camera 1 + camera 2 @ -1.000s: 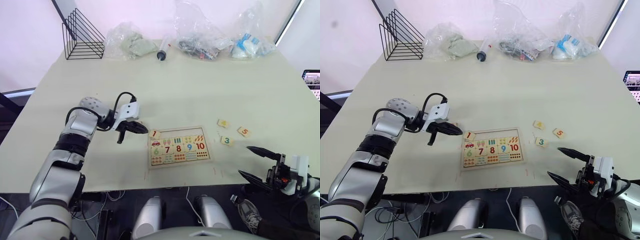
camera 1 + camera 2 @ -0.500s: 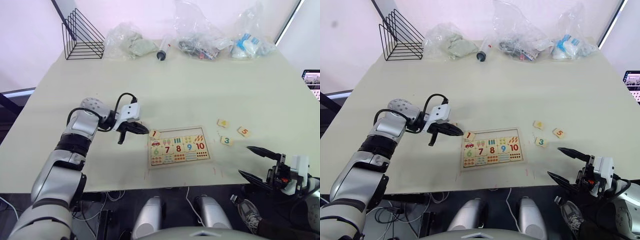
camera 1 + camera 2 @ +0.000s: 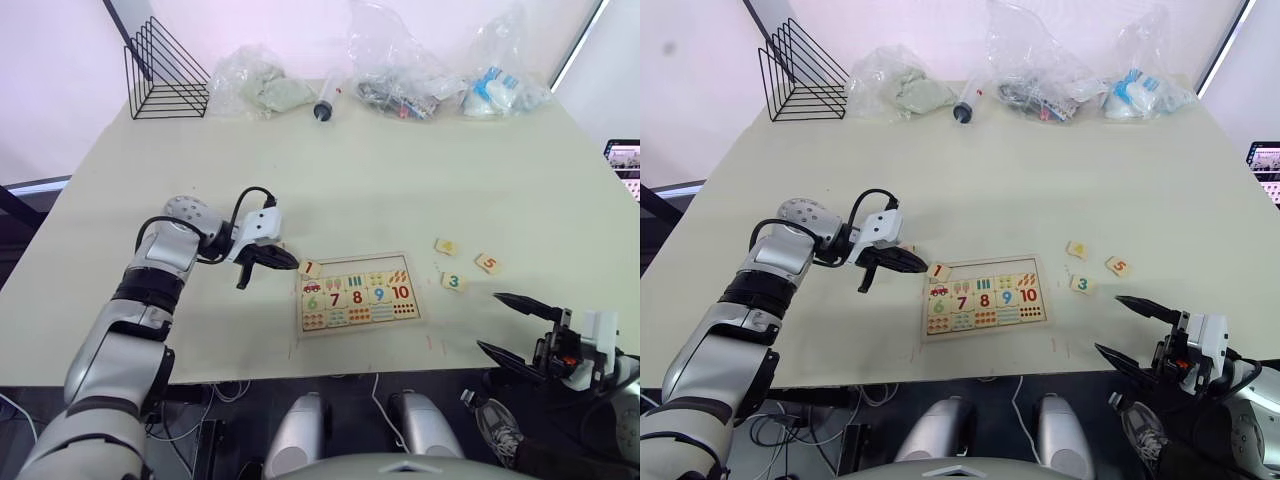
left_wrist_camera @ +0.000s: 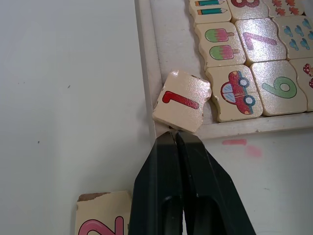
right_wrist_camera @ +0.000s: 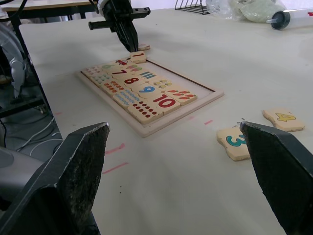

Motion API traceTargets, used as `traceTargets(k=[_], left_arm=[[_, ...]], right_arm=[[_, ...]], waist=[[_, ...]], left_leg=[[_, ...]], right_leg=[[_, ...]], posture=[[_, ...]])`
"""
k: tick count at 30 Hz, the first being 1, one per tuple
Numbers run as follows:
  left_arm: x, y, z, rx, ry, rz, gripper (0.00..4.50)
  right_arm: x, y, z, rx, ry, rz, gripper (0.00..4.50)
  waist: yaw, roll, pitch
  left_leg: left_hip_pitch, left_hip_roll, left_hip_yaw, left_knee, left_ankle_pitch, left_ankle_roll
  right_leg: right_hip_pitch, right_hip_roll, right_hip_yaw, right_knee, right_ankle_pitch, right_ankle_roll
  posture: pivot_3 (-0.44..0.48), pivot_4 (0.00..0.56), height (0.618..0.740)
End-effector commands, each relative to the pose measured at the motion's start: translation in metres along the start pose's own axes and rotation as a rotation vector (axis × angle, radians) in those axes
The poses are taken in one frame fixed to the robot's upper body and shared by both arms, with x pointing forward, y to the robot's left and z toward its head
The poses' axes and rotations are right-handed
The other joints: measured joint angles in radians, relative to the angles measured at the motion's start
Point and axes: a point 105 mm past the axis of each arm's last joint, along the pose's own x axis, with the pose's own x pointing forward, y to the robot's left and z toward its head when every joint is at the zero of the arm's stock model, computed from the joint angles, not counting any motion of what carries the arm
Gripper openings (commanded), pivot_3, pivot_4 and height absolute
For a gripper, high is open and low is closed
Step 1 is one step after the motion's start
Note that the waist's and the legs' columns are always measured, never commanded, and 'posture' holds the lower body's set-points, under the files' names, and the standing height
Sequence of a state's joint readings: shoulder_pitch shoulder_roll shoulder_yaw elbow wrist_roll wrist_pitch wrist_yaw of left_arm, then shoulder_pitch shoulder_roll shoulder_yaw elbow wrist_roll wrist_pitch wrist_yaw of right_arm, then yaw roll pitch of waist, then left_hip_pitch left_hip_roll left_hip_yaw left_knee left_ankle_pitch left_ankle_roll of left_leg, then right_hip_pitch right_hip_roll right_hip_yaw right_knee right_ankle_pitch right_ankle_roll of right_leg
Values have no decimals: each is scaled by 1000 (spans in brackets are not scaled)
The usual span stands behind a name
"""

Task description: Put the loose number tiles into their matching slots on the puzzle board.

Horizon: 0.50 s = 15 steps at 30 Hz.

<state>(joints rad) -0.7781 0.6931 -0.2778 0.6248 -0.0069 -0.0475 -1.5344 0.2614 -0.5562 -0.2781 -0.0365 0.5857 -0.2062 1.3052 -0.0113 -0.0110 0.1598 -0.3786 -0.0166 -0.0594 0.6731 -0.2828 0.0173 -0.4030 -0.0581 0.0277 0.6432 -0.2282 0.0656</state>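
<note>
Pale-wood puzzle board [image 3: 357,293] near the table's [image 3: 400,180] front edge. "1" tile [image 4: 180,100] tilted over the board's left rim corner. Left gripper [image 4: 174,136] pinched shut, tip at that tile. Right gripper [image 3: 512,326] spread wide, right of the board. Tiles 3 [image 3: 454,282], 4 [image 3: 446,246], 5 [image 3: 488,263] loose right of the board.

cream table [image 3: 400,180], puzzle board [image 3: 358,316], loose tiles [image 3: 454,282]

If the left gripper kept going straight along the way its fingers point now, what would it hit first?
Most likely the 1 tile. The left gripper, fingers shut, points straight at it; the tile sits tilted across the puzzle board rim at the corner. Whether the tips already touch it is unclear.
</note>
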Motion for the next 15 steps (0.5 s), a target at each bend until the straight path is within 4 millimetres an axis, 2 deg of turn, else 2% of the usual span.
traceTargets(k=[1,15], left_arm=[[-1,-1,5,27,-5,-17,80],[1,-5,4,30,-8,-47,80]], right_arm=[[-2,-1,9,-38,-15,3,4500],[-1,-1,8,-36,-14,5,4500]], waist=[[0,0,0],[0,0,0]], left_leg=[[0,0,0,0,0,0],[0,0,0,0,0,0]], right_leg=[[0,0,0,0,0,0],[0,0,0,0,0,0]], posture=[[0,150,740],[0,150,740]])
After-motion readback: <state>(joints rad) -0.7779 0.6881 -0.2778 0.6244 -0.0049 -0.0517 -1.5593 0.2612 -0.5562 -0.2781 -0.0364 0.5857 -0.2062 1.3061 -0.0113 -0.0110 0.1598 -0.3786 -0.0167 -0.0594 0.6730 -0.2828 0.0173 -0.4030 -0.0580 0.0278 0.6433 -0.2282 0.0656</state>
